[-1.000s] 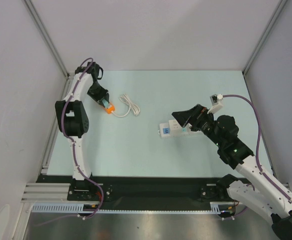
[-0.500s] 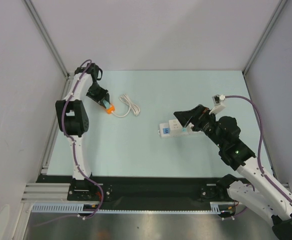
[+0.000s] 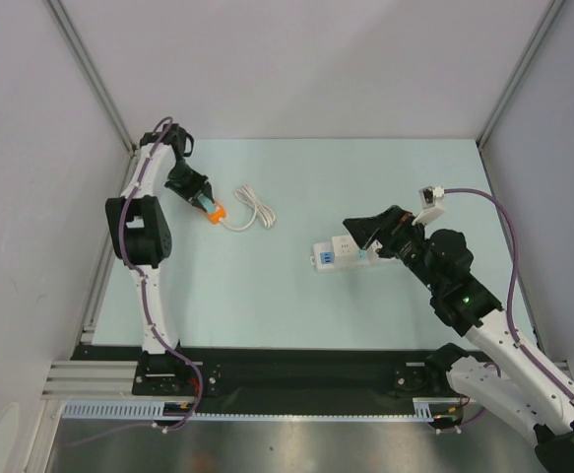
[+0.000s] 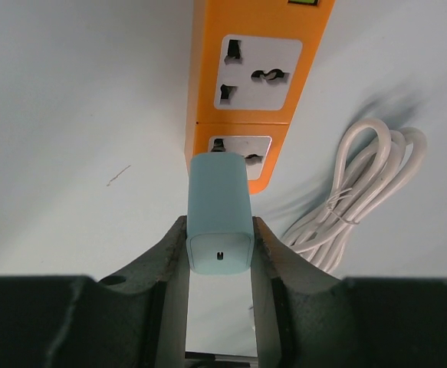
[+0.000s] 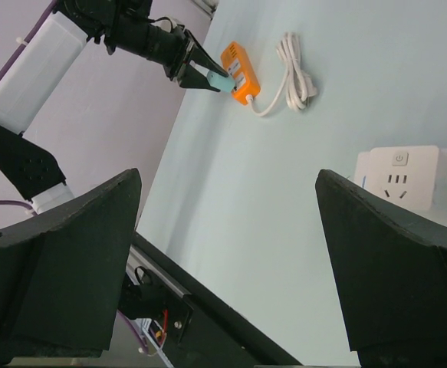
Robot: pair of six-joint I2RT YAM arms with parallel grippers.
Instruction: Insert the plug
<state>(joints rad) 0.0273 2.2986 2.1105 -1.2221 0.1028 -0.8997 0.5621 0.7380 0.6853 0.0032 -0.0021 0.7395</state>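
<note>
The pale green table (image 3: pixel 296 187) is shut in by grey walls on the left, back and right, with metal posts at the far corners. The orange power strip (image 4: pixel 246 69) lies near the far-left corner, close to the left wall, so room is tight on that side. A broad stretch of bare table separates it from the white power strip (image 3: pixel 338 252) right of centre. A coiled white cord (image 4: pixel 361 184) lies just beside the orange strip on its right. The left arm runs up along the left edge, then its wrist folds back down and to the right. The left gripper (image 4: pixel 219 230) is clamped on both sides of the light blue plug (image 4: pixel 220 207), whose front end sits at the nearer socket of the orange strip. Whether its pins are in is hidden. The right arm reaches diagonally from the near-right corner. The right gripper (image 5: pixel 227 176) is spread wide with nothing in it, over the right end of the white strip. That strip's button carries a power symbol.
</note>
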